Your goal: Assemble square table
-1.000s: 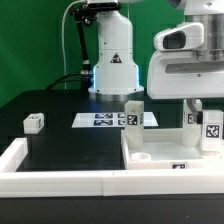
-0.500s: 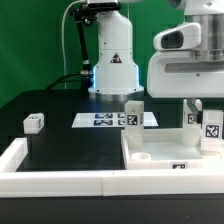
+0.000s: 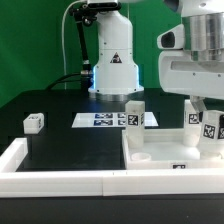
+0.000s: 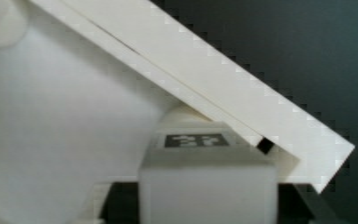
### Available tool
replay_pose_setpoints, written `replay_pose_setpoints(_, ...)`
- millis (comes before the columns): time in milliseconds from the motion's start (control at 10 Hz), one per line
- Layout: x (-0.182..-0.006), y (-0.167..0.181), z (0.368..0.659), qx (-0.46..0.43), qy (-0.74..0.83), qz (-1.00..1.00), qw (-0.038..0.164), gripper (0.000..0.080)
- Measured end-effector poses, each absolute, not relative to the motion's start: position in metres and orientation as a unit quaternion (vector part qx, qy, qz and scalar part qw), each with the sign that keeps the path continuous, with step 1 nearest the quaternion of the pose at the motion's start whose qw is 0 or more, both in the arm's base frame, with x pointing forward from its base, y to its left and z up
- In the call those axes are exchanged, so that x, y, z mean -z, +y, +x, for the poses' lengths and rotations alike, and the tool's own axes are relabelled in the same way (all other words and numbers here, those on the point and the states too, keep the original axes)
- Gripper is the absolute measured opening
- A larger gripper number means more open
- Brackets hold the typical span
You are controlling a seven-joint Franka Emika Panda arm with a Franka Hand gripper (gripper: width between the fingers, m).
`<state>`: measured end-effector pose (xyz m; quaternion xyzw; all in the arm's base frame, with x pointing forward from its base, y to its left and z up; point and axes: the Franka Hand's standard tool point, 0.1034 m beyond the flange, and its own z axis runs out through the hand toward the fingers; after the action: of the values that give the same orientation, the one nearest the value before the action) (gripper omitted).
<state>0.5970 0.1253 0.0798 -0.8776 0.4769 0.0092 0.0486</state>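
Slab lies flat in the lower right of the exterior view, tucked into the corner of the rail. Held leg stands upright over the slab's right side, at the right edge of that frame, with the gripper coming down on it from above. Wrist view: same leg sits between the two fingers, tag toward the camera, jaws clamped on its sides, so the gripper is grasping the leg. A white edge runs diagonally behind it, slab or rail, can't tell.

Step, my read: fitting this leg into a slab corner hole, either lowering it or screwing it in. Contact at its foot is hidden, so can't tell if it touches the slab. Next move calls for keeping the leg upright and centred over the hole, then turning it down. A tilt would likely jam it.

Second leg stands upright at the slab's back left corner and looks mounted, not sure. Tagged block is just beside the held leg, too small to tell if mounted. Loose leg sits on the black table at the left of the exterior view, well apart from the slab. Marker board lies flat between loose leg and second leg.

Containers: none in view. Closest thing is the slab's front left corner hole, which looks empty
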Motion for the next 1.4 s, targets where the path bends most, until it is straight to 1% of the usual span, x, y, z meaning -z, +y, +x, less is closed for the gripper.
replay_pose_setpoints(300, -0.0799, 0.1257, 0.5983, -0.011, 0.543, -0.838, 0.05, 0.0292)
replay_pose_setpoints(400, -0.0799, 0.1263, 0.5983, -0.013, 0.578, -0.815, 0.051, 0.0361)
replay_pose_setpoints(500, -0.0798, 0.1262, 0.5982, -0.013, 0.562, -0.825, 0.051, 0.0361)
replay_pose_setpoints(600, -0.0792, 0.1256, 0.5974, -0.013, 0.539, -0.841, 0.05, 0.0509)
replay_pose_setpoints(700, -0.0792, 0.1253, 0.5975, -0.013, 0.533, -0.844, 0.05, 0.0605)
replay_pose_setpoints(800, -0.0793, 0.1246, 0.5977, -0.011, 0.504, -0.862, 0.05, 0.0636)
replay_pose_setpoints(1100, -0.0795, 0.1214, 0.5997, 0.001, 0.358, -0.932, 0.051, 0.0647)
replay_pose_setpoints(1400, -0.0791, 0.1238, 0.5993, 0.006, 0.257, -0.965, 0.05, 0.0649)
